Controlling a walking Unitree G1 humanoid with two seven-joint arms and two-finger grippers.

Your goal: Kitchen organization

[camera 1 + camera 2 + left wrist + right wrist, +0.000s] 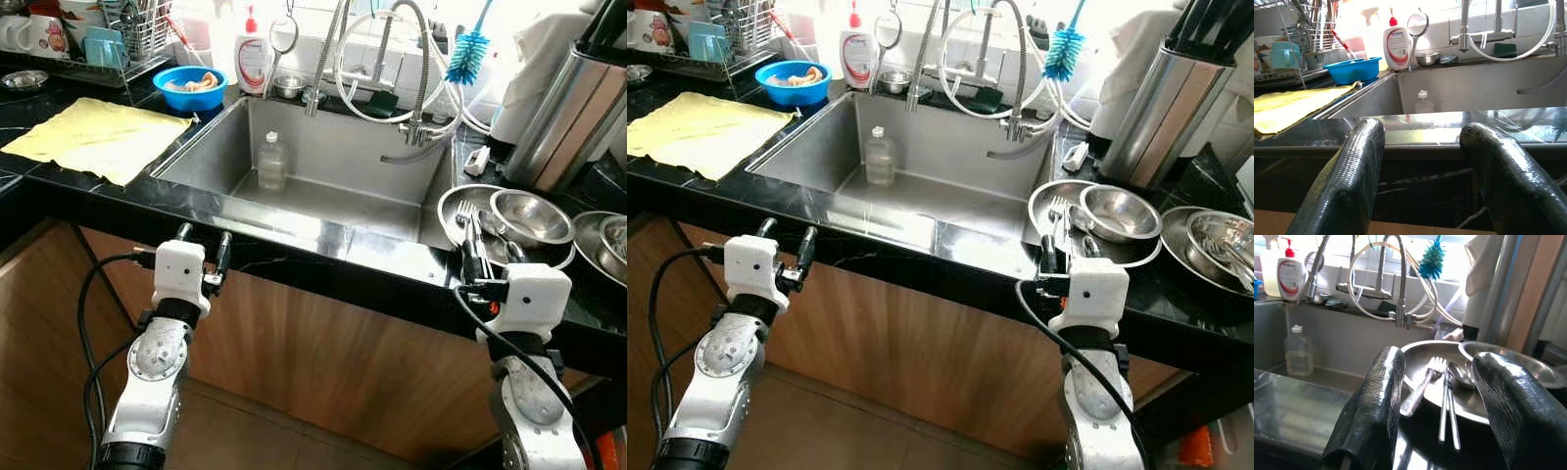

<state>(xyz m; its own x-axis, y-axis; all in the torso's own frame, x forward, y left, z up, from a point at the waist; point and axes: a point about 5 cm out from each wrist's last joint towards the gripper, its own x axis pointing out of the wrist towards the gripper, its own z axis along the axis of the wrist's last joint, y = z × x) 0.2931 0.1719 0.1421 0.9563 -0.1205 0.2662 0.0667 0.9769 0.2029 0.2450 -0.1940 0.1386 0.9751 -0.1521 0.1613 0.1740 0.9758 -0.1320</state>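
A steel sink (323,147) is set in a black counter (294,257) before me, with a clear plastic bottle (271,162) standing upright in its basin. On the counter to the right lies a steel plate (453,201) holding a fork (1422,384) and spoons (1459,374), with a steel bowl (530,215) resting on it. My right gripper (478,258) is open, low at the counter's front edge just short of the plate. My left gripper (203,242) is open too, at the counter's front edge by the sink's left corner, holding nothing.
A yellow cloth (93,137) lies on the left counter, beside a blue bowl (191,86) and a dish rack (98,39). A soap bottle (253,61), faucets (411,69) and a blue brush (470,54) line the back. A tall steel container (568,108) and more steel bowls (602,240) stand right.
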